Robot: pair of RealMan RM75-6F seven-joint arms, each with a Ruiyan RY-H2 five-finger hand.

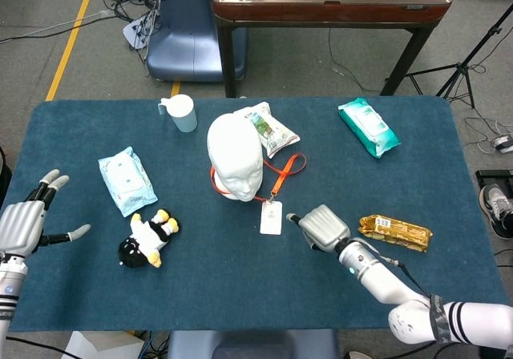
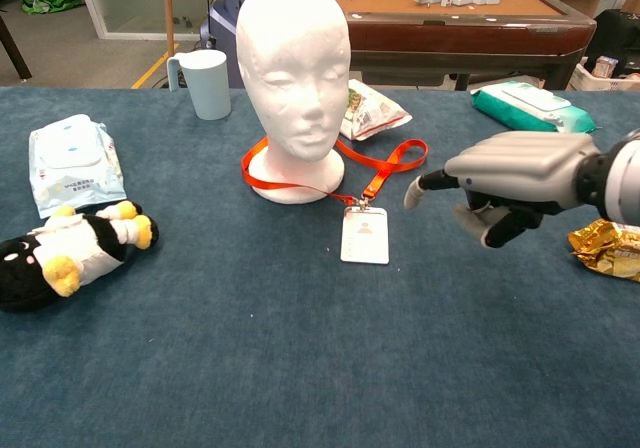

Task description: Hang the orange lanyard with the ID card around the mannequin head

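The white mannequin head stands upright mid-table. An orange lanyard lies looped around its base on the cloth, and the white ID card lies flat in front. My right hand hovers just right of the card, holding nothing, with one digit stretched toward it and the others partly bent. At the table's left edge, my left hand has its fingers spread and is empty; the chest view does not show it.
A pale cup and a snack bag stand behind the head. A wipes pack and a penguin plush lie to the left. A green wipes pack and a gold wrapper lie to the right.
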